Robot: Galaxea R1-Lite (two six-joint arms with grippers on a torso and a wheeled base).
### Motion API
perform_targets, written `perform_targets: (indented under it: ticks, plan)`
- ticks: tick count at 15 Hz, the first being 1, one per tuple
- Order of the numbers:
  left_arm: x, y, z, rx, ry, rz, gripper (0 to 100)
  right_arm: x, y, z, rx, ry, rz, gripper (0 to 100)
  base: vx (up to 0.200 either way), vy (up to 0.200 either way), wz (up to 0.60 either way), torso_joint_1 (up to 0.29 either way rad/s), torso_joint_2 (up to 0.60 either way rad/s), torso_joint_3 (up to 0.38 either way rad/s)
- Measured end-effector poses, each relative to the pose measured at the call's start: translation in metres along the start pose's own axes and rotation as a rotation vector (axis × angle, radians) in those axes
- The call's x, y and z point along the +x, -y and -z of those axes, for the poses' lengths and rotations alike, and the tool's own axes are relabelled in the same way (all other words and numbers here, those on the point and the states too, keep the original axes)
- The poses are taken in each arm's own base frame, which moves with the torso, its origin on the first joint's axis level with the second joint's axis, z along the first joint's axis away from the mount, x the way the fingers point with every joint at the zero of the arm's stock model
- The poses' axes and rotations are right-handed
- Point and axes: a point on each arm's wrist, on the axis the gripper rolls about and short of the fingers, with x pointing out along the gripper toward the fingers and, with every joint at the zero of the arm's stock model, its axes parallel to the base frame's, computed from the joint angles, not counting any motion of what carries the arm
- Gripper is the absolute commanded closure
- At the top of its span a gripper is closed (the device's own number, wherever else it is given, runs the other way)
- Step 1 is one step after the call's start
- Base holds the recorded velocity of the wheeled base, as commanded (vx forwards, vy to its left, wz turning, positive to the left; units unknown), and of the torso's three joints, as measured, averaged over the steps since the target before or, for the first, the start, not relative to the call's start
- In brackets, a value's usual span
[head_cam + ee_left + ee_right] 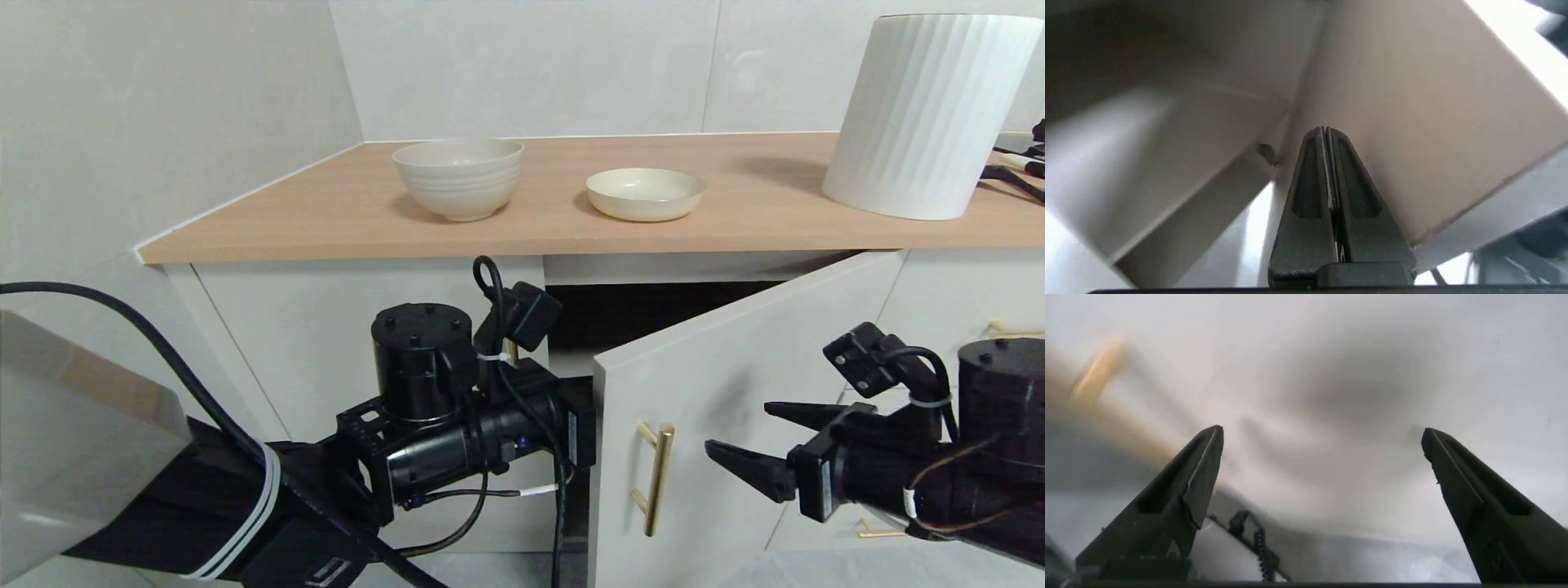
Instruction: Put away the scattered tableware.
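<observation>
On the far counter (326, 220) sit a bowl (459, 175) and, right of it, a dish (646, 193). Both are likely stiff, slick and breakable, so pinch each rim. Nearer, the left gripper (1325, 135) is clenched empty and the right gripper (739, 426) is spread wide.

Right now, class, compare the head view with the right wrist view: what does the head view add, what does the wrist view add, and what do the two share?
The head view adds a ribbed bowl and a shallow dish on the wooden counter, plus a tall white ribbed container. The right wrist view adds a thin dark cable low between the fingers. Both share the open right gripper, the white cabinet door it faces, and the gold handle, which is blurred in the wrist view.
</observation>
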Motion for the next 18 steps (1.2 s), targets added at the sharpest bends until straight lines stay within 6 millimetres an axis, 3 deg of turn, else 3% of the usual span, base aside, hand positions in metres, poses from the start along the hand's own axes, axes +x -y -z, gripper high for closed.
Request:
perform_targets:
  ticks: [4, 7, 12, 18]
  plan:
    - [0.003, 0.011, 0.001, 0.007, 0.005, -0.008, 100, -0.034, -0.005, 0.01, -0.001, 0.014, -0.02, 0, 0.0, 0.0, 0.0, 0.0, 0.0, 0.0]
    - [0.004, 0.015, 0.002, 0.009, 0.003, -0.004, 100, -0.048, -0.006, 0.013, 0.001, 0.007, -0.027, 0, 0.0, 0.0, 0.0, 0.0, 0.0, 0.0]
    - [0.013, 0.013, 0.004, 0.009, 0.001, -0.007, 100, -0.057, -0.008, 0.011, -0.001, 0.031, -0.031, 0, -0.2, 0.0, 0.0, 0.004, 0.0, 0.001]
    - [0.044, 0.011, 0.005, 0.018, 0.024, -0.004, 100, -0.063, -0.009, 0.008, -0.005, 0.057, -0.038, 0, 0.0, 0.0, 0.0, 0.0, 0.0, 0.0]
